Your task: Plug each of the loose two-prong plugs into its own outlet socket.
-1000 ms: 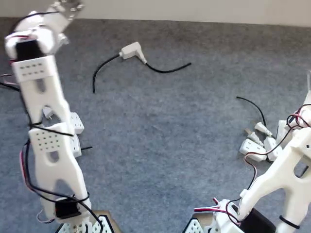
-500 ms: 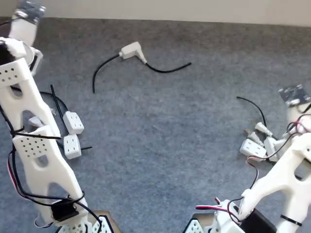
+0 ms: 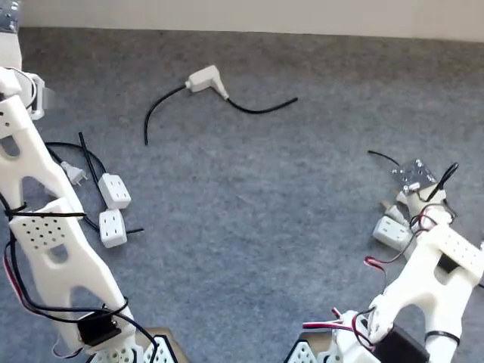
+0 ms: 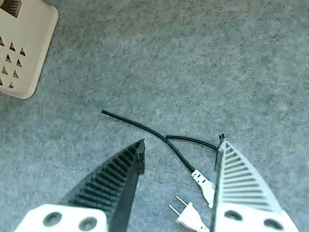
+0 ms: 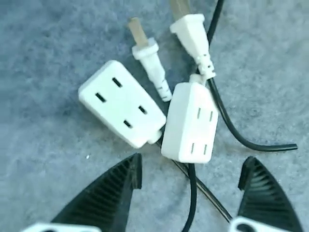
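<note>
My left gripper (image 4: 181,145) hangs open above the grey carpet, over two black cords that end in two loose white two-prong plugs (image 4: 205,186) (image 4: 190,218). My right gripper (image 5: 192,164) is open just above two white outlet blocks (image 5: 123,104) (image 5: 190,121) lying side by side. Two loose plugs (image 5: 147,53) (image 5: 190,31) lie just beyond these blocks. In the high view, two more outlet blocks (image 3: 115,190) (image 3: 112,227) and a plug (image 3: 73,174) sit beside the left arm (image 3: 45,227). The right arm (image 3: 435,257) stands over the right-hand outlets (image 3: 392,231).
A white plug-and-socket piece (image 3: 206,78) with a black cord lies at the far middle of the carpet. A beige perforated basket (image 4: 19,43) stands at the carpet's edge in the left wrist view. The middle of the carpet (image 3: 257,212) is bare.
The left arm has swung out to the left, uncovering the two left outlet blocks and a plug. The right arm's wrist has moved left, over the right outlets.
</note>
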